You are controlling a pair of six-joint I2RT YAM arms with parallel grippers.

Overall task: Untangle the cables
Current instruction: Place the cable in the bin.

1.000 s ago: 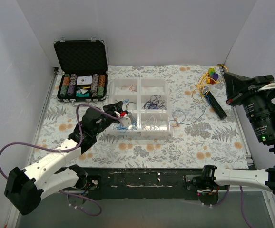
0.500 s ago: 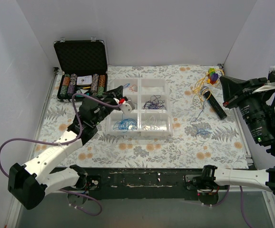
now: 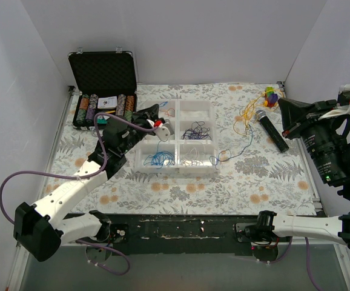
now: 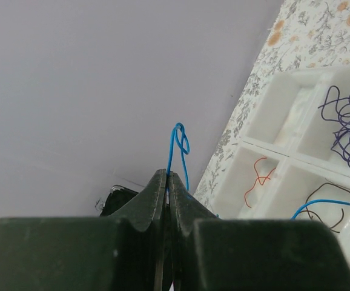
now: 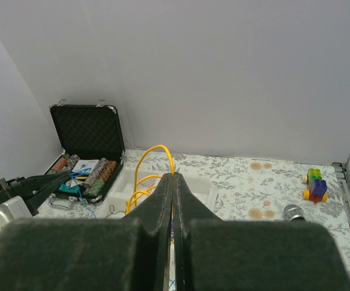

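My left gripper (image 3: 153, 111) hovers over the back left corner of the white divided tray (image 3: 176, 140), shut on a thin blue cable (image 4: 178, 140) whose loop sticks up past the fingertips. Sorted cables lie in the tray: red (image 4: 258, 182), purple (image 4: 347, 127), blue (image 3: 158, 159), black, white. At the right, my raised right gripper (image 3: 283, 105) is shut on a yellow cable (image 5: 154, 151). Below it, yellow strands (image 3: 247, 115) hang and a blue strand (image 3: 246, 147) trails across the table towards the tray. The right wrist view shows the left gripper (image 5: 42, 182) far left.
An open black case of poker chips (image 3: 102, 91) stands at the back left, just beyond the left gripper. A black microphone (image 3: 272, 128) and a small coloured toy (image 3: 272, 95) lie at the back right. White walls enclose the floral table on three sides.
My left gripper has risen from above the middle left compartment and moved back towards the case, pulling the blue cable with it. The yellow and blue strands at the right have shifted left.
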